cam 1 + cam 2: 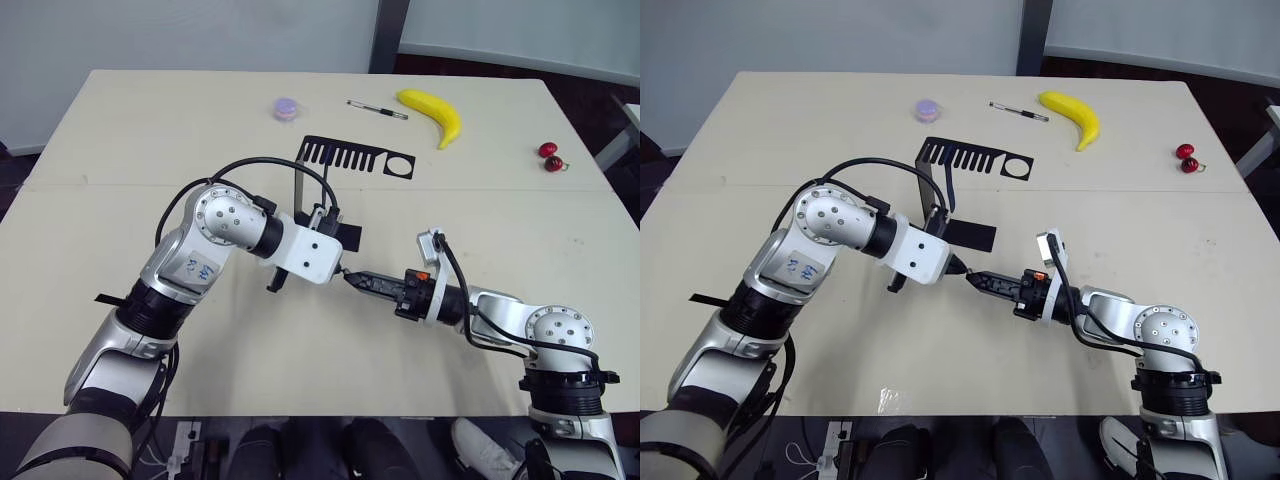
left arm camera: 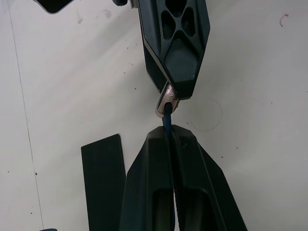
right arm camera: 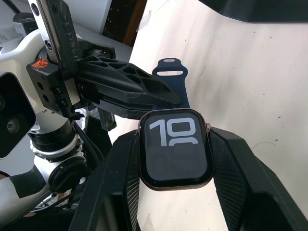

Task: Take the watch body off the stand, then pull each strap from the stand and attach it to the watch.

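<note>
Watch body [image 3: 175,148], small square case with dark glossy screen and rose-metal rim, sits clenched edge-on between the right gripper [image 1: 352,280] fingers, above the beige table [image 1: 480,220] near the black sheet-metal stand [image 1: 355,158]. Left gripper [image 2: 168,137] is clamped on a thin navy flexible strap [image 3: 172,79], its end meeting the case edge. Case likely light, rigid and slippery, best held by its rim; strap floppy, grip near its end. Lug slot hidden, second strap not made out
</note>
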You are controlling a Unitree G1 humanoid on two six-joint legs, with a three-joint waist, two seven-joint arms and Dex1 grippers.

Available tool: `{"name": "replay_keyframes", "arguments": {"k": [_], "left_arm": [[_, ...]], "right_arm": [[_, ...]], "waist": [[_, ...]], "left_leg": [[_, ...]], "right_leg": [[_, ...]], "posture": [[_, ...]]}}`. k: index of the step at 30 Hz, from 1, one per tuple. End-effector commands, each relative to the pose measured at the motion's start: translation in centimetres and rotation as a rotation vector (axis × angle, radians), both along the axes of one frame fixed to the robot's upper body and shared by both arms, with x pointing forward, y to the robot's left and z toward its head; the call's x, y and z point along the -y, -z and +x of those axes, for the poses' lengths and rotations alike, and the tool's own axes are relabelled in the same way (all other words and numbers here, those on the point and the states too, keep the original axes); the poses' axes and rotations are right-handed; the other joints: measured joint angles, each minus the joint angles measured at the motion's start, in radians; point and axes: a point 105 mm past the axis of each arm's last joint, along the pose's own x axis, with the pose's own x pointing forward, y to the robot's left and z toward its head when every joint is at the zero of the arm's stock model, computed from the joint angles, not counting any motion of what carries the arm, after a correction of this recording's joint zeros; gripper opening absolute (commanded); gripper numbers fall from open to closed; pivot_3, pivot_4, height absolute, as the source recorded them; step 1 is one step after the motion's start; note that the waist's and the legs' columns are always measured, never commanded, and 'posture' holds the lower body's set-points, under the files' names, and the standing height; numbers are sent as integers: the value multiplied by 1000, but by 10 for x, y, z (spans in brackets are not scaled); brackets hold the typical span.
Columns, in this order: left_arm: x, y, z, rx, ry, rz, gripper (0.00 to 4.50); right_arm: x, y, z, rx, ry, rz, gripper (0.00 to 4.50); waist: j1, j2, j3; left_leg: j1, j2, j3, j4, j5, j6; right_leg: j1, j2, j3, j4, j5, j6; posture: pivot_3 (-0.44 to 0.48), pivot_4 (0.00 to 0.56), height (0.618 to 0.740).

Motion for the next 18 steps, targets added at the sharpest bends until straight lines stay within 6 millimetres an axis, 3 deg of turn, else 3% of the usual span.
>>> {"name": "replay_keyframes", "arguments": {"k": [1, 3, 5, 10, 12, 15, 18], "left_arm": [[13, -19, -14, 21, 88, -75, 304], [1, -22, -15, -14, 73, -69, 968], [-10, -25, -13, -39, 38, -86, 1966], [-63, -38, -7, -124, -74, -194, 4500], [-87, -39, -11, -169, -86, -233, 4500], [-107, -41, -22, -244, -87, -307, 4500], [-127, -32, -32, -315, -154, -400, 4500]], "right_arm": [[-16, -16, -14, 57, -116, 60, 1589], [-13, -18, -14, 70, -110, 65, 1589], [-12, -20, -14, 85, -105, 69, 1589], [-5, -22, -18, 267, -114, -46, 1589], [-3, -27, -22, 417, -121, -94, 1589], [-3, -29, -31, 686, -167, -212, 1589], [-6, -30, -39, 1148, -239, -409, 1589]], "waist": [[0, 0, 0], [-2, 0, 0], [-3, 0, 0], [-2, 0, 0], [-2, 0, 0], [-1, 0, 0], [-1, 0, 0]], "left_leg": [[0, 0, 0, 0, 0, 0], [0, 0, 0, 0, 0, 0], [0, 0, 0, 0, 0, 0], [0, 1, 0, 0, 0, 0], [0, 1, -2, 0, 0, 0], [0, 0, -3, 0, 0, 0], [0, 0, -5, 0, 0, 0]], "right_leg": [[0, 0, 0, 0, 0, 0], [0, 0, 0, 0, 0, 0], [-1, 0, 0, 0, 0, 0], [-1, 0, 0, 1, 0, 0], [-1, 0, -1, 1, 0, 0], [-1, -1, -6, 1, 0, 0], [0, -2, -10, 0, 0, 0]], "posture": [[0, 150, 740], [0, 150, 740], [0, 150, 740], [0, 150, 740], [0, 150, 740], [0, 150, 740], [0, 150, 740]]}}
